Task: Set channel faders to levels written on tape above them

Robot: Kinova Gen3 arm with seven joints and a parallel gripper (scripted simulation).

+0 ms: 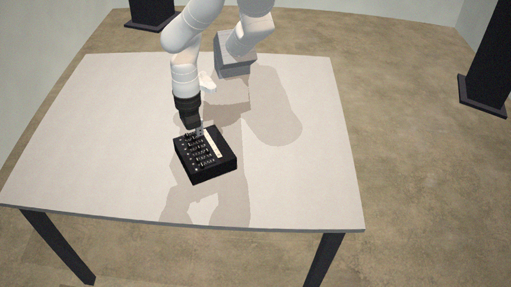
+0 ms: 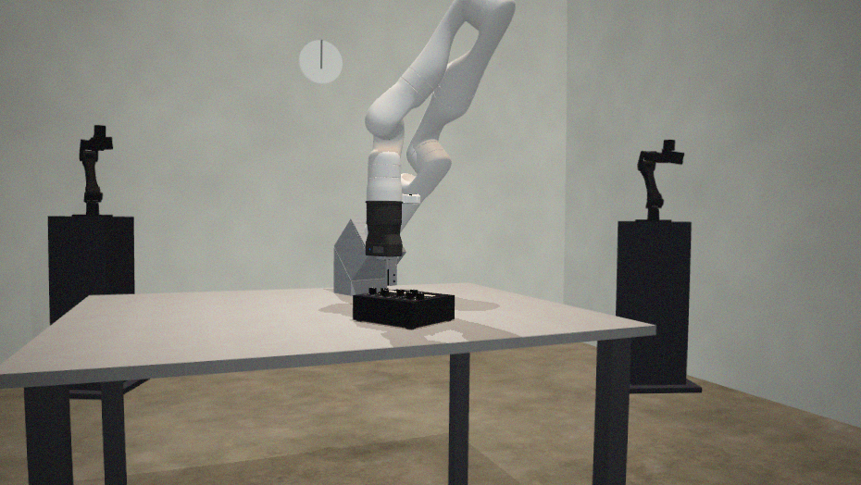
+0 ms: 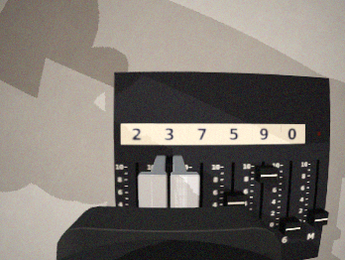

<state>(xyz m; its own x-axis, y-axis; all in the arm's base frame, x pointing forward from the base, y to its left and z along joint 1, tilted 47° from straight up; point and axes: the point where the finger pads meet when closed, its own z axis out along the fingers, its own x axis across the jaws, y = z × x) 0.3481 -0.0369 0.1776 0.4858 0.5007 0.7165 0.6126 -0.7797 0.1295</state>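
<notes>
The black lighting desk (image 1: pixel 228 150) (image 2: pixel 382 310) (image 3: pixel 223 99) stands flat on the table. Its tape (image 3: pixel 249 134) reads 2, 3, 7, 5, 9, 0. My gripper (image 1: pixel 199 135) (image 2: pixel 391 285) (image 3: pixel 169 173) is shut, fingers down over the channel 2 fader slot. Fingers and gripper body hide the caps of channels 1 to 3 in the wrist view. The channel 4 cap (image 3: pixel 235 199) stands between 4 and 5, the channel 5 cap (image 3: pixel 267 174) near 9, and the channel 6 cap (image 3: pixel 289 225) near 0. The master cap (image 3: pixel 318 216) stands low, around 0 to 1.
The table (image 1: pixel 294 182) (image 2: pixel 241 331) carries the desk near its middle. The grey arm base (image 1: pixel 234 69) stands at its back edge. Dark pedestals (image 2: pixel 90 258) (image 2: pixel 654 301) stand beyond the table on both sides.
</notes>
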